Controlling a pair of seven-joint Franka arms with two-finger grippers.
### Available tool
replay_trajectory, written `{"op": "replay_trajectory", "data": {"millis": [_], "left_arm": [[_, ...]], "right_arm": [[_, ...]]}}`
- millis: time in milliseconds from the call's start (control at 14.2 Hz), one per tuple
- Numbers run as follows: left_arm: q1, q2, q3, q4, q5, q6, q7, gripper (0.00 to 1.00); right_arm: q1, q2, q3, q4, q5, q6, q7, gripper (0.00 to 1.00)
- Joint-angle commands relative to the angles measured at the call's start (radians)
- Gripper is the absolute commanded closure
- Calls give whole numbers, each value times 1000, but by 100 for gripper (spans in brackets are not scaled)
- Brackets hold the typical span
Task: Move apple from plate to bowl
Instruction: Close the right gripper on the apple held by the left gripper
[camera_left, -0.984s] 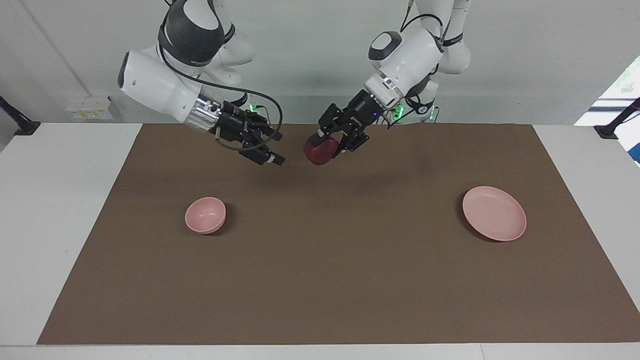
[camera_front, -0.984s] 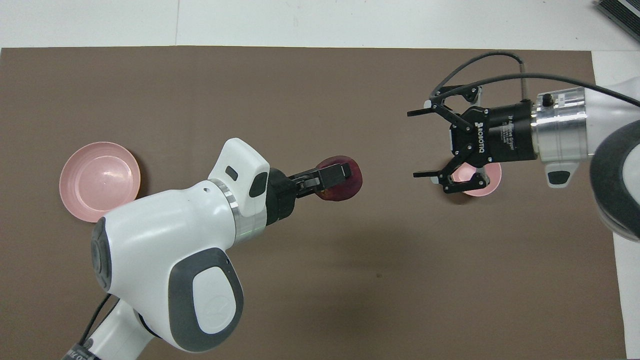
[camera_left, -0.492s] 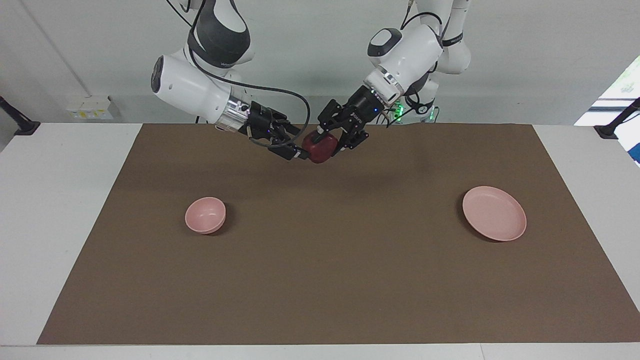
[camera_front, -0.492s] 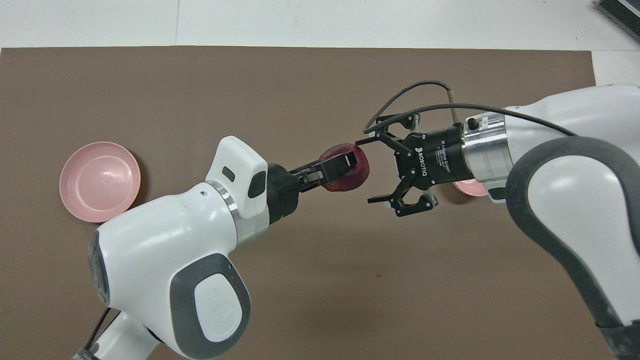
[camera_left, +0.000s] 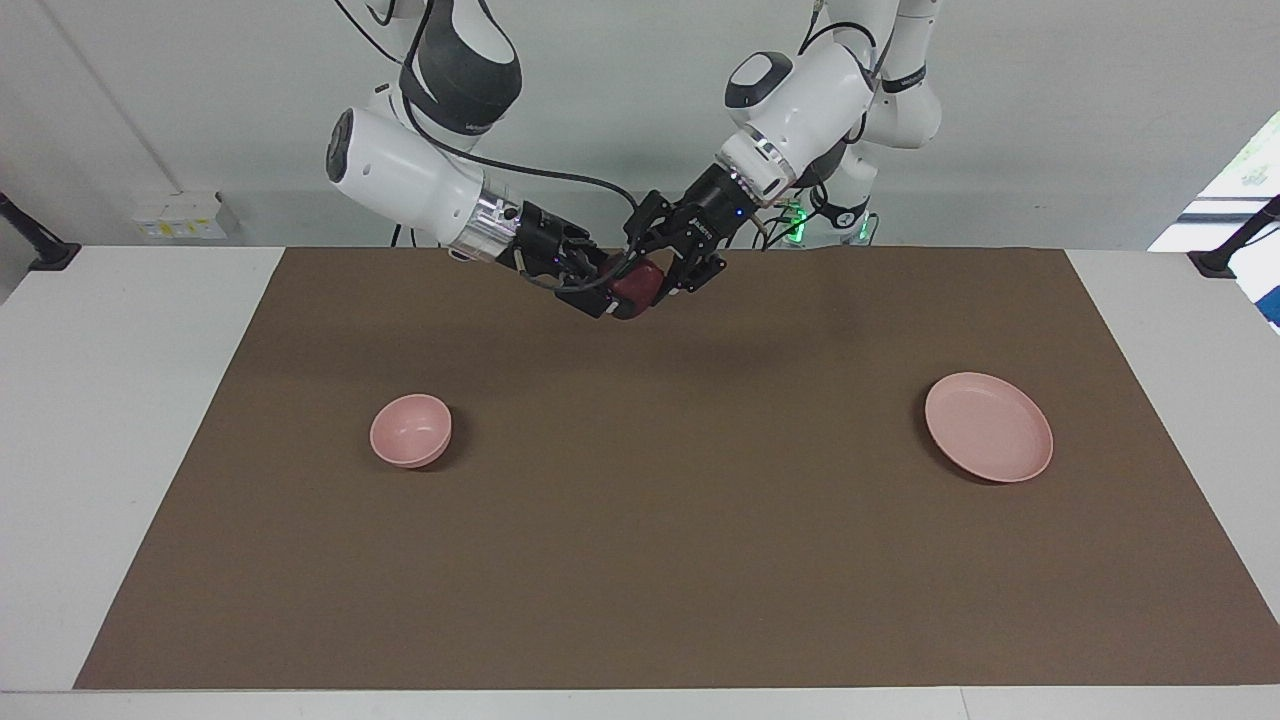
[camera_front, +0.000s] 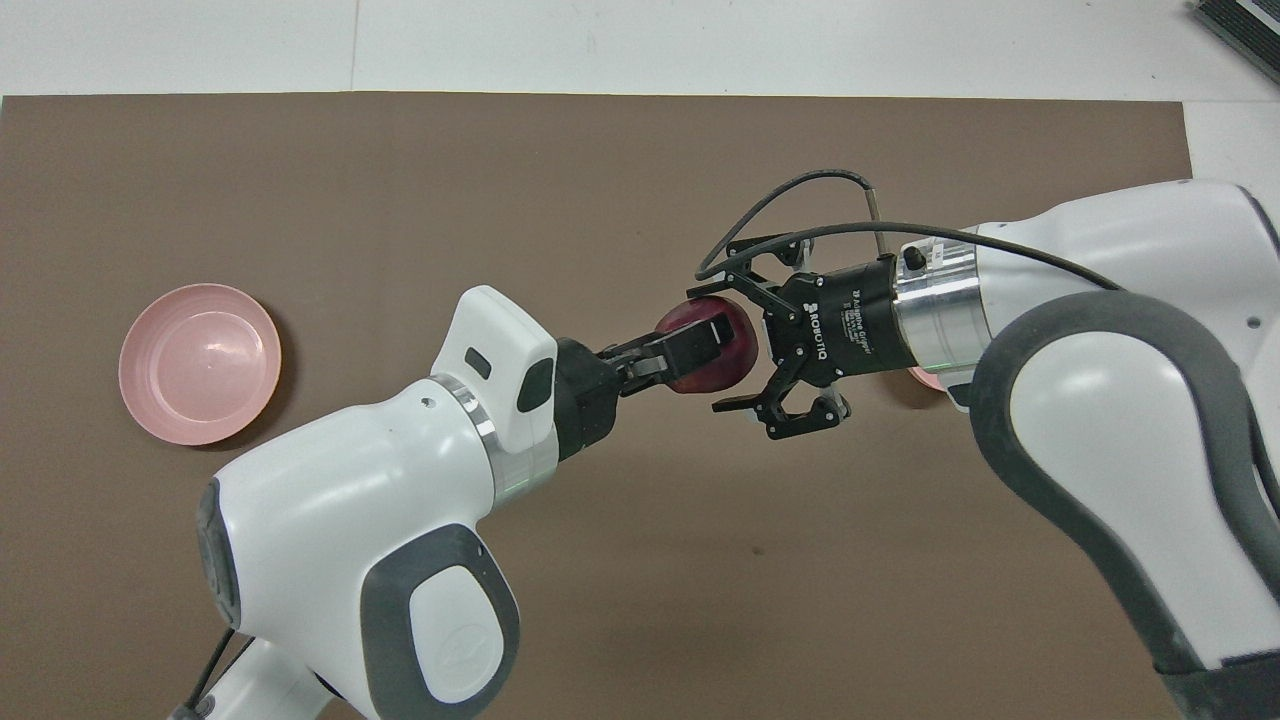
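We have the apple (camera_front: 712, 345) up in the air over the brown mat (camera_left: 640, 560), near its middle, clamped in the left gripper (camera_front: 700, 352). The right gripper (camera_front: 722, 350) stands wide open with its fingers on either side of the fruit, not yet pinching it. The risk we see is in the handover: if the left gripper lets go before the right one has a firm hold, the glossy round apple may slip, drop to the mat and roll away. A grip off the fruit's middle could squeeze it out sideways, and the two sets of fingers sit close enough to collide. The plate (camera_left: 988, 427) lies bare near the mat's edge at the left arm's end; the bowl (camera_left: 410, 430), empty, waits toward the right arm's end.
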Motion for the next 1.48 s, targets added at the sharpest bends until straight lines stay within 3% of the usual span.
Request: {"op": "replay_trajectory", "data": {"millis": [0,70,211,562,633,703,773,914,1406], "left_arm": [[-13,-10,-5,8,-24,23,-3,100],[-13,-10,-7,8,-24,23,-3,100],[-13,-12,-7,8,-26,22,-5,100],[-13,-12,-13,6,-26,19,-5,99],[-13,-12,-13,6,-26,17,-10,94],[-11,-12,-13,6,-26,16,-11,82],[-11,-12,-13,6,-26,14,-11,59],[-11,-12,-13,6,-26,14,-11,37],[-4,-10,-10,8,-26,9,-19,23]], "right_arm": [[3,-23,0,-34,31,29,-13,0],[4,-23,0,-34,31,29,-14,13],[6,-22,0,-32,46,29,-14,100],[1,-19,0,-26,46,12,-47,100],[1,-19,0,-26,46,11,-48,100],[1,-17,0,-26,46,12,-50,100],[1,-17,0,-26,46,12,-56,100],[1,-19,0,-26,46,11,-63,100],[1,-19,-2,-26,44,12,-63,100]]}}
